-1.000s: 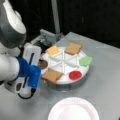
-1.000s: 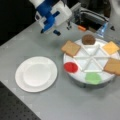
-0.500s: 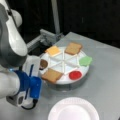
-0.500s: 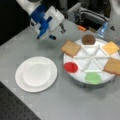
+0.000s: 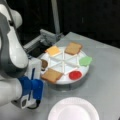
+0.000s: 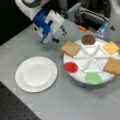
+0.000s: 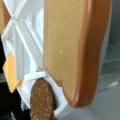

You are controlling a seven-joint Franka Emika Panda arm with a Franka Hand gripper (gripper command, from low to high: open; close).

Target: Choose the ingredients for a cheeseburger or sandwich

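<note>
Gripper (image 6: 58,35) hangs just beside your nearest toast square (image 6: 70,48) on the divided tray (image 6: 75,75); jaw opening: full. White plate (image 6: 36,74) bare.

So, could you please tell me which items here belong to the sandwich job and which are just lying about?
Belong to the job:
toast square nearest the gripper
second toast square
brown patty
cheese square
white plate
green lettuce piece
red disc

Just lying about:
orange object behind the sectioned tray
</note>
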